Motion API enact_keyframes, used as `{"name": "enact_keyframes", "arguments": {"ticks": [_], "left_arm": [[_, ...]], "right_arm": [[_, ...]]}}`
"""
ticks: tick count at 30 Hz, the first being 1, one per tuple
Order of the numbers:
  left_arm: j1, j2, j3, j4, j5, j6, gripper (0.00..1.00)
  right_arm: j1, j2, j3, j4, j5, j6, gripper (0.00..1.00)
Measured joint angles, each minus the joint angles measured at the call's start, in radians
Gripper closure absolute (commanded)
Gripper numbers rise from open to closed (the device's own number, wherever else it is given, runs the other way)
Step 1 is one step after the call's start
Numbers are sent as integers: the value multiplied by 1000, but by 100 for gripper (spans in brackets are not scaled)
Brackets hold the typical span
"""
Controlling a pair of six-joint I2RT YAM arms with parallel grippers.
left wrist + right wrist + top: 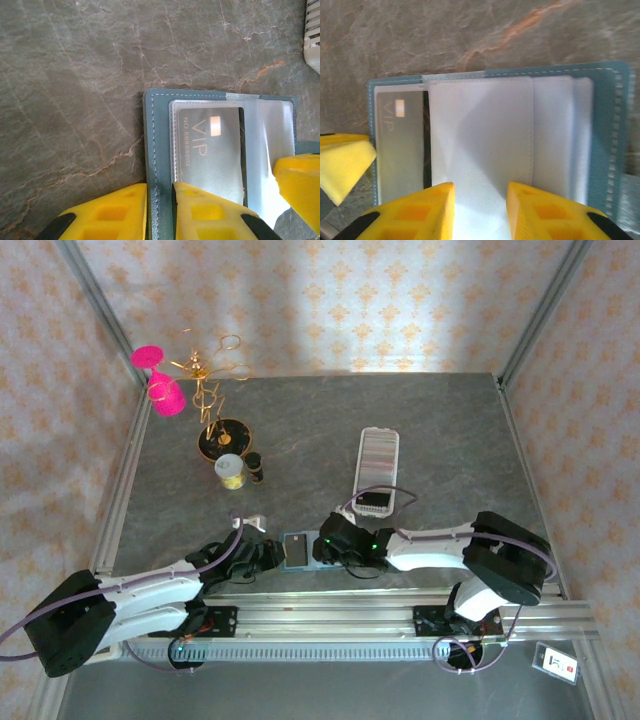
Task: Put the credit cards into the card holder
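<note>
The teal card holder lies open on the table between my two grippers. My left gripper is partly open around its stitched teal edge, one finger on each side. A grey VIP credit card sits inside the first clear sleeve. My right gripper is open, its fingers apart over the pale clear sleeves, with the VIP card to their left. The holder's teal rim shows on the right. More credit cards stand as a striped row in the long white tray, with a dark card at its near end.
A gold jewellery stand with pink glasses stands at the back left, with a small jar and a dark bottle beside it. An aluminium rail runs along the near edge. The tray's corner lies close by.
</note>
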Motion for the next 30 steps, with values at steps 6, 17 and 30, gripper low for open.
{"name": "enact_keyframes", "arguments": {"ticks": [6, 17, 30], "left_arm": [[0, 0, -5, 8, 0, -8, 82], [0, 0, -19, 30, -3, -12, 87], [0, -7, -26, 40, -11, -23, 90]], "right_arm": [[5, 40, 23, 58, -19, 13, 66], [19, 60, 26, 172, -45, 77, 69], [25, 98, 26, 287, -76, 117, 70]]}}
